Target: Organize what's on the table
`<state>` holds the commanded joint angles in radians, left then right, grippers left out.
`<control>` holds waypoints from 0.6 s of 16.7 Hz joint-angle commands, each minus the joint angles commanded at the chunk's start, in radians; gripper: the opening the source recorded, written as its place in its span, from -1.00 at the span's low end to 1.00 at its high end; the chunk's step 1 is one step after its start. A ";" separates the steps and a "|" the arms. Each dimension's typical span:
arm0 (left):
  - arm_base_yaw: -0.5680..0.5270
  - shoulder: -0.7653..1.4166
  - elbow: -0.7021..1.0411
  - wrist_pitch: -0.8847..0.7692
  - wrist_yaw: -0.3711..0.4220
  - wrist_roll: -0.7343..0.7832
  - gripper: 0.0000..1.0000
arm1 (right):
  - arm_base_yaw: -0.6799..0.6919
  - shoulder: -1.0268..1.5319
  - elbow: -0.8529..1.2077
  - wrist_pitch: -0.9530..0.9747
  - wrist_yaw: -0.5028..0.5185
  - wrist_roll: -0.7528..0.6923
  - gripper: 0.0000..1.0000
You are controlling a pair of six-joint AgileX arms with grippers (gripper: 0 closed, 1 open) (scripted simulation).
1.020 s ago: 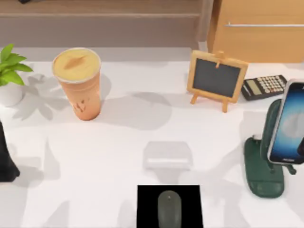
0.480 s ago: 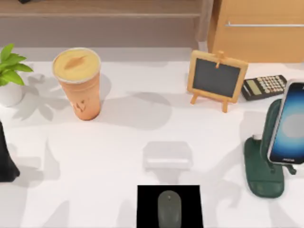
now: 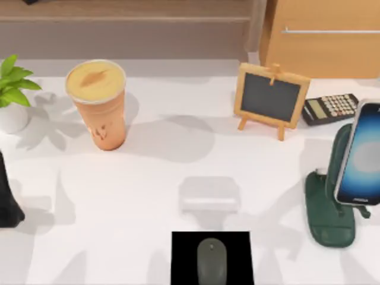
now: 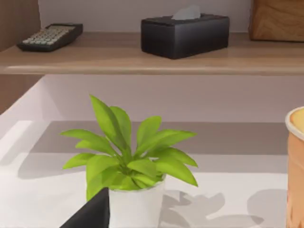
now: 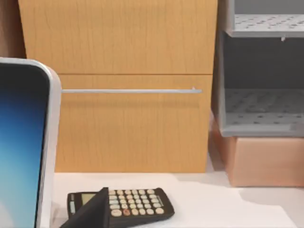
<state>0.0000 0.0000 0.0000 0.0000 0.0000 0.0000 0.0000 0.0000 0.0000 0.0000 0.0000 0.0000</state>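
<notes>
The table [image 3: 148, 196] is the plain white top that fills your top view and carries everything else. Take 12 o'clock as its far edge.

- At 6 o'clock a grey mouse [image 3: 212, 261] lies on a black pad [image 3: 181, 261].
- Just beyond the pad, near the centre, lies only a pale shadow.
- At 10 o'clock stands an orange cup [image 3: 98, 107], upright, with a potted plant [image 3: 12, 89] farther out toward 9.
- At 1 o'clock a small chalkboard easel [image 3: 271, 98] stands upright, and a calculator [image 3: 331, 108] lies just beside it at 2 o'clock.
- At 3 to 4 o'clock a phone [image 3: 362, 154] leans on a green stand [image 3: 329, 214].
- Past the far edge at 1 o'clock you see a wooden cabinet [image 3: 323, 35].

Your left arm [image 3: 9, 202] is a dark shape at the 9 o'clock edge. In its wrist view a dark tip of the left gripper [image 4: 90, 216] overlaps the plant's white pot [image 4: 135, 206]. You cannot tell whether it is spread or closed.

A dark tip of the right gripper [image 5: 92, 211] shows in front of the calculator, with the phone's edge close by. Its grip state cannot be told either.
</notes>
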 joint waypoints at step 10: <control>-0.239 0.460 0.036 0.244 -0.178 -0.011 1.00 | 0.000 0.000 0.000 0.000 0.000 0.000 1.00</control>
<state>-0.2395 0.4595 0.0361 0.2435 -0.1779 -0.0112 0.0000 0.0000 0.0000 0.0000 0.0000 0.0000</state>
